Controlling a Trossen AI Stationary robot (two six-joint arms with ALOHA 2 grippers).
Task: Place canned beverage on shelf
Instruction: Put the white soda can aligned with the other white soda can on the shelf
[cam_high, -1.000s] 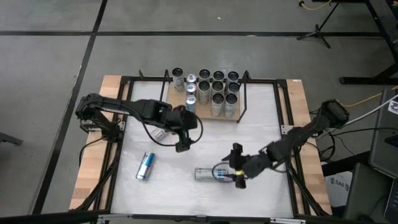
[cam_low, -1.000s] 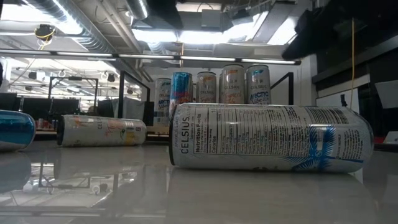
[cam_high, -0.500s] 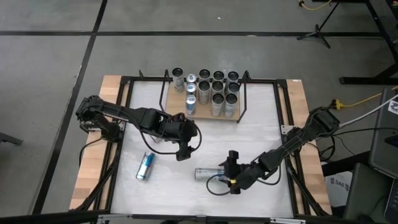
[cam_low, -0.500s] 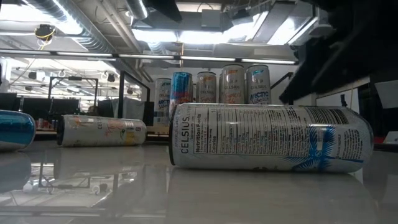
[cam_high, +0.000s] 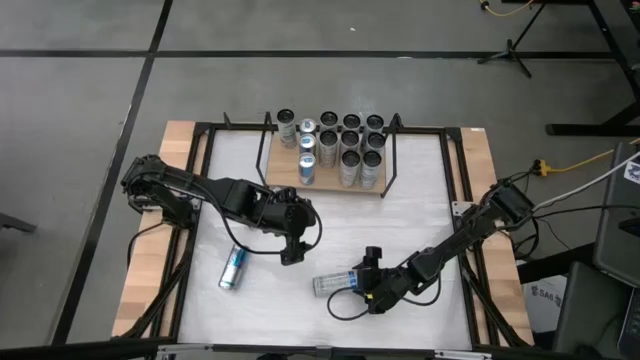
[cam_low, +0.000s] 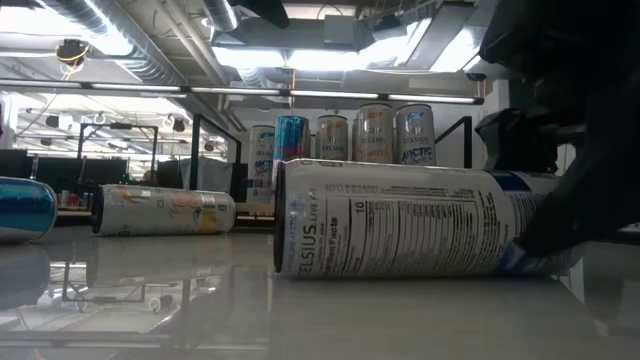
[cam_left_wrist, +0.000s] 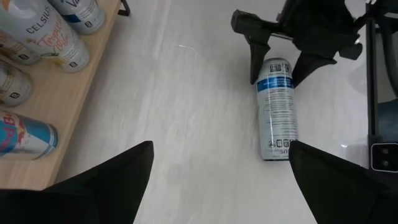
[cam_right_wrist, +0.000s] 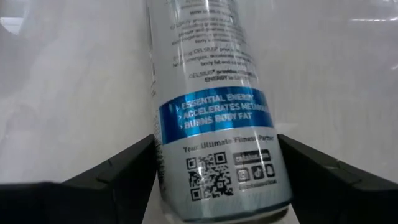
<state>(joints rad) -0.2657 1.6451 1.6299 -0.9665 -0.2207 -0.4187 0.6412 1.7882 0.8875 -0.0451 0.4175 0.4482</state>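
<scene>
Lying on its side on the white tabletop (cam_high: 420, 190): a silver-and-blue Celsius can (cam_high: 334, 283), printed "ESSENTIAL ENERGY", "ACCELERATES METABOLISM", "BURNS BODY FAT" above a QR code, nutrition facts along its flank. Straddled at one end by the right gripper (cam_high: 363, 281), fingers spread either side, not clamped. Well apart at the table's far edge, the light-brown wooden shelf in black rod frame (cam_high: 327, 176), crowded with upright cans. Left gripper (cam_high: 289, 252) wide open near the table's middle, holding nothing.

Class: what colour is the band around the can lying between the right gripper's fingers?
Blue band on a white can; clearest in the right wrist view.
</scene>
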